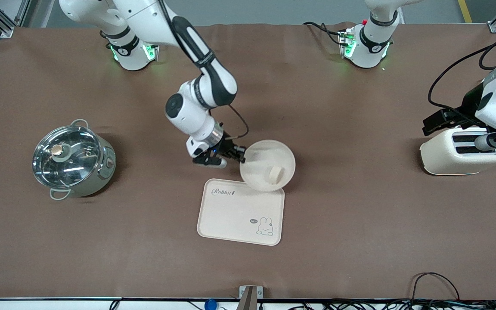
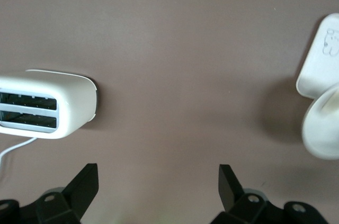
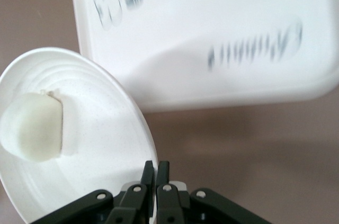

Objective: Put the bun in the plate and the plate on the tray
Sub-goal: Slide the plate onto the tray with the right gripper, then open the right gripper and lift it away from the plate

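My right gripper (image 1: 242, 156) is shut on the rim of the round cream-white plate (image 1: 261, 172) and holds it tilted in the air, over the tray's edge farthest from the front camera. The small cream bun (image 1: 275, 173) lies inside the plate. In the right wrist view the fingers (image 3: 149, 173) pinch the plate's rim (image 3: 135, 123), with the bun (image 3: 32, 126) on the plate. The cream tray (image 1: 230, 215) with "Rabbit" lettering lies on the table; it also shows in the right wrist view (image 3: 212, 17). My left gripper (image 2: 159, 181) is open and empty, waiting above the toaster.
A cream toaster (image 1: 459, 157) stands at the left arm's end of the table, also in the left wrist view (image 2: 47, 102). A steel pot with a glass lid (image 1: 72, 159) stands toward the right arm's end. Brown cloth covers the table.
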`<action>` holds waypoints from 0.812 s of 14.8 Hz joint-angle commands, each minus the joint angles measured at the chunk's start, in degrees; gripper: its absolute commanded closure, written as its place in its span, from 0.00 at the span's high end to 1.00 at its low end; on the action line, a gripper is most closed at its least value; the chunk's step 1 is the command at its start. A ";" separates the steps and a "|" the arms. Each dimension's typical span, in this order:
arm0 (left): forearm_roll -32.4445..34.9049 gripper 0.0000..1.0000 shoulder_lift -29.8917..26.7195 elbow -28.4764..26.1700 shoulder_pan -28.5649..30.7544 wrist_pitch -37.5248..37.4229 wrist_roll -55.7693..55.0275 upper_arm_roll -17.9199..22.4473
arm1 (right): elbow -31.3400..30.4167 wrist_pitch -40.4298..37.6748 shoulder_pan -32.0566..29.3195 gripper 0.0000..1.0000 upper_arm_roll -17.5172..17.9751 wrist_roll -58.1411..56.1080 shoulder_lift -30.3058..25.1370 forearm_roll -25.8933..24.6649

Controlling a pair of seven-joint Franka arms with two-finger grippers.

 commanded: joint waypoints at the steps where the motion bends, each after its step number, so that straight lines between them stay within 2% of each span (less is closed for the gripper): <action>1: -0.54 1.00 0.01 2.40 -6.07 -1.85 4.46 6.72 | 13.72 -6.97 -6.93 0.00 0.47 0.55 9.35 -7.87; 3: -0.36 1.00 0.27 4.16 -14.42 -3.16 4.63 15.86 | 19.01 -7.69 -8.70 0.00 0.47 0.64 14.45 -8.43; 4: -0.62 1.00 0.28 4.60 -16.28 -3.35 4.90 18.51 | 20.78 -8.39 -9.23 0.00 0.47 0.73 16.30 -8.43; 6: -1.15 1.00 0.10 4.60 -16.57 -3.35 7.17 19.59 | 23.77 -11.02 -10.46 0.01 0.47 2.13 18.42 -8.43; 8: -6.05 1.00 0.19 4.60 -15.60 -3.35 8.50 19.59 | 25.01 -12.61 -11.17 0.03 0.47 2.75 19.04 -8.51; 9: -6.77 1.00 0.01 4.60 -15.16 -3.43 8.42 19.59 | 25.19 -13.40 -11.52 0.13 0.30 2.67 19.04 -8.69; 10: -7.04 1.00 -0.51 4.34 -14.64 -3.44 8.41 19.77 | 25.80 -15.84 -12.57 0.33 -0.05 2.58 18.96 -9.91; 11: -7.04 1.00 -1.30 4.25 -14.63 -3.44 8.41 19.86 | 27.63 -18.91 -13.36 0.78 -0.23 2.75 18.96 -11.92; 12: -7.04 1.00 -1.31 4.25 -14.55 -3.35 8.41 19.94 | 28.61 -21.12 -14.24 1.00 -0.32 2.58 18.52 -14.03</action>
